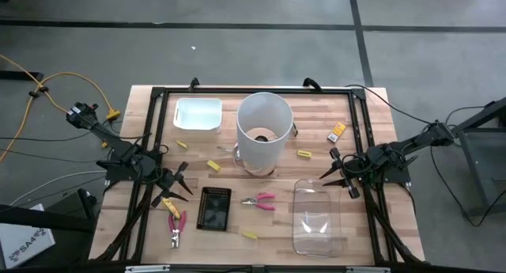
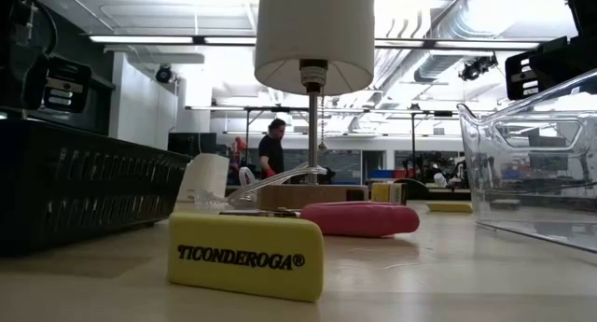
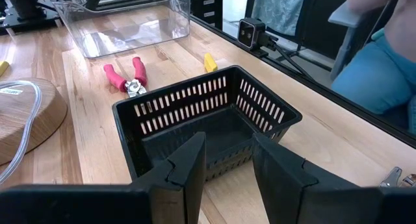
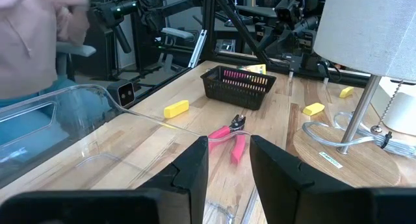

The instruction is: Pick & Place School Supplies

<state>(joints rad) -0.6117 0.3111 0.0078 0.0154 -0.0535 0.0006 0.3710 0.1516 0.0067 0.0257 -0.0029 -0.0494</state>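
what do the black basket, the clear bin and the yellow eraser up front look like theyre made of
Black basket: looks like matte molded plastic, with thin, even slotted walls. Clear bin: probably glossy clear plastic; the wood shows through it and its rim catches highlights. Yellow eraser: likely soft rubber or vinyl, matte with rounded edges and printed TICONDEROGA lettering.

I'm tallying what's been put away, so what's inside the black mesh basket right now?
The black slotted plastic basket looks empty in the left wrist view; the left gripper's fingers cover its nearest corner, so that part is unseen.
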